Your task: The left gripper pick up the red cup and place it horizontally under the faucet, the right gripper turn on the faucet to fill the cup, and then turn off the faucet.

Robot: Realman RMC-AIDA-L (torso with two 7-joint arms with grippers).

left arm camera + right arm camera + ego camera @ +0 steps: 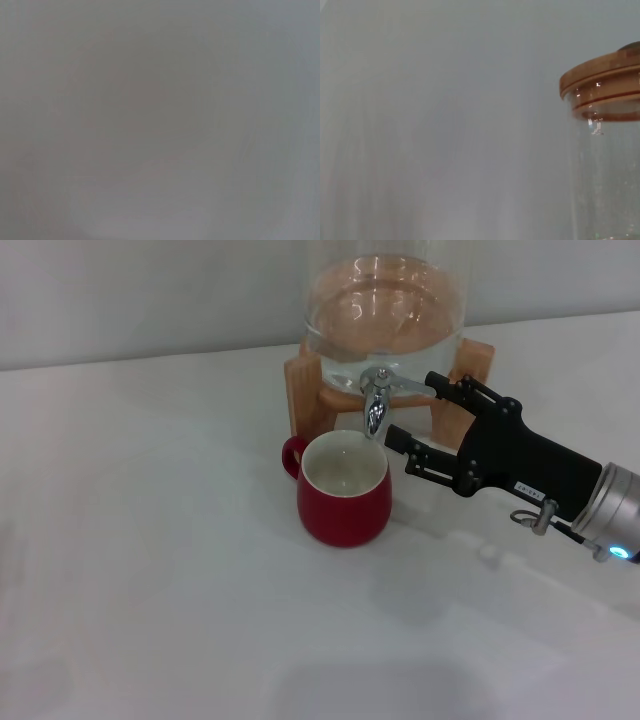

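- Nearest the head camera, bare white desk (180, 620) is seen; on it, further in, the red cup (343, 490) stands upright, mouth up, white inside exposed, handle turned toward the robot's left.
- The cup is placed directly below the spout of the faucet (376, 405); the spout tip hangs just above the cup's far rim. No stream can be made out, and whether any water lies in the cup cannot be told.
- The faucet's short lever points toward the robot's right, straight at the right gripper (418, 418).
- The right gripper is reached in from the right, its fingers spread apart and empty: the upper finger lies at the lever's end, possibly touching it, while the lower finger sits below, just beside the cup's right flank.
- Key relation, as judged: the lever lies just to the left of the finger gap and level with the upper finger, its long axis in line with the gripper's reach; the right arm is the only arm near it.
- A small white label is seen on the gripper body, its writing too small to read.
- Behind the faucet, the glass dispenser (385, 315) sits in its wooden stand (300, 390); its wooden lid (600, 82) appears in the right wrist view.
- The left gripper is not in view; its wrist view shows only blank grey.
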